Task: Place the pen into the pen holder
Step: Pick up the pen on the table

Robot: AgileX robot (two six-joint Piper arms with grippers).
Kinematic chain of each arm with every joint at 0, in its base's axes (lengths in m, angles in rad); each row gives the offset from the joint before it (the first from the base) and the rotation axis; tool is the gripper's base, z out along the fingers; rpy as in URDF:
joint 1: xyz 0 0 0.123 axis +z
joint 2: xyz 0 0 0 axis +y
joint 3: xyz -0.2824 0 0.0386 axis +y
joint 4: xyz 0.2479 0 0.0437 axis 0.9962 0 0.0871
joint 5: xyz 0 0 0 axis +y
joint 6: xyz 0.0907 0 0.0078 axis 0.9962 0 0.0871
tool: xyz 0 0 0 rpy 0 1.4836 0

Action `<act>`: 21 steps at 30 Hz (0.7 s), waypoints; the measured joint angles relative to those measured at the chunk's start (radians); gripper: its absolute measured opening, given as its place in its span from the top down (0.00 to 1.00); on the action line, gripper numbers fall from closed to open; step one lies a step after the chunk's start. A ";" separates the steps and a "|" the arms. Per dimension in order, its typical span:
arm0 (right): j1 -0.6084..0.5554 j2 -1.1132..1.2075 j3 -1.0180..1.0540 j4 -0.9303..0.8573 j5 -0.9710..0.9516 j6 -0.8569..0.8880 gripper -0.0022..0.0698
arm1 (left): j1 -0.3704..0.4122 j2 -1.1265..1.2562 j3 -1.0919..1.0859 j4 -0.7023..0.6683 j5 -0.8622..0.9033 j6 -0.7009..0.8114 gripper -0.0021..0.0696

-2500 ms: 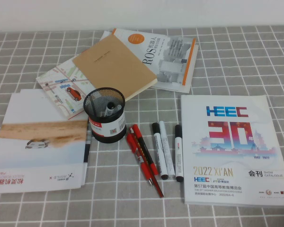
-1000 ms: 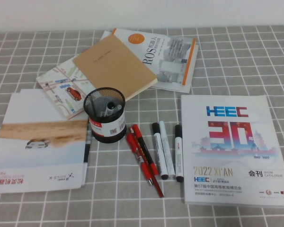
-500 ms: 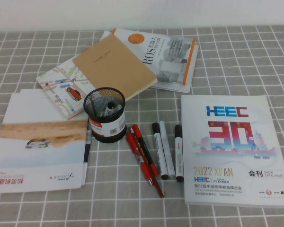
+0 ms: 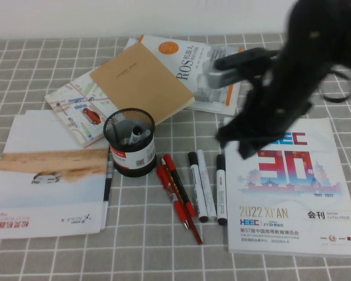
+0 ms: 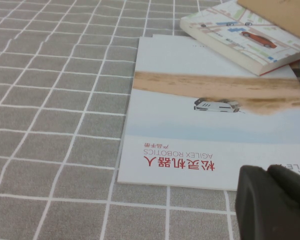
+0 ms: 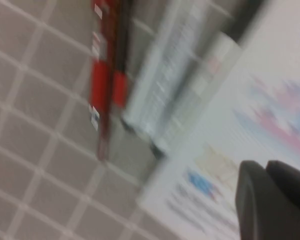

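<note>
Pen (image 4: 221,188) flat on table, cap away from robot; right claw (image 4: 244,142) above.

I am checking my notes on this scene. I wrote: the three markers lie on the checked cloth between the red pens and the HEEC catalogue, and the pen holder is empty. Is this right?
Not quite. The high view shows the pen holder is not empty: one black-capped marker already stands inside. The rest holds: the three markers lie between the red pens and the HEEC catalogue.
</note>
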 joint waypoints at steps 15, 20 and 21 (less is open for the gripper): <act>0.120 0.375 -0.294 -0.029 0.000 0.133 0.69 | 0.000 0.000 0.000 0.000 0.000 0.000 0.97; 0.133 0.440 -0.298 -0.034 0.000 0.162 0.66 | 0.000 0.000 0.000 0.000 0.000 0.000 0.97; 0.135 0.448 -0.298 -0.035 0.000 0.165 0.66 | 0.000 0.000 0.000 0.000 0.000 0.000 0.97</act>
